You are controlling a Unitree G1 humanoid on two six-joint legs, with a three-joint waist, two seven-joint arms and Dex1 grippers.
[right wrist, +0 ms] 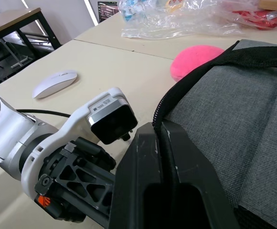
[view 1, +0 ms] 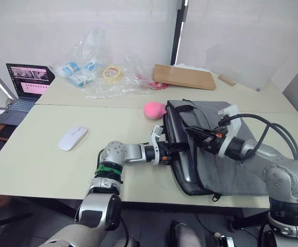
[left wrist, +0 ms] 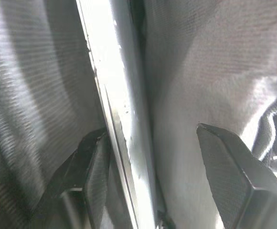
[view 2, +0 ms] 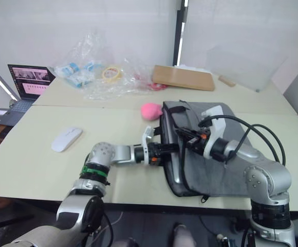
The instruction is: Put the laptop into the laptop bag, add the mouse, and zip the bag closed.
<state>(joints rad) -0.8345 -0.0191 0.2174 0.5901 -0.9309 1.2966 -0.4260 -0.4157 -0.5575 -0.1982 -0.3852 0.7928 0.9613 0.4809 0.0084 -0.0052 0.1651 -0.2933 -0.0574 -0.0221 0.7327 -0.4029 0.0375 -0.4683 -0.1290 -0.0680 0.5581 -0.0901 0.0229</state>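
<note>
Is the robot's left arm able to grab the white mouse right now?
Probably not yet. The left gripper is busy at the laptop bag mouth, its fingers either side of the laptop edge. The mouse lies apart on bare table to the robot's left, nothing blocking it, so it likely could after letting go.

Both arms are built of rounded silver-grey metal segments with round joint caps. A green band is wrapped round the left forearm. The left gripper is made of black latticed parts with a small red mark, and a white bracket carrying a black camera block with a printed label is mounted beside it. Thick black cables are looped above the right gripper, whose fingers are matt black and scuffed.
</note>
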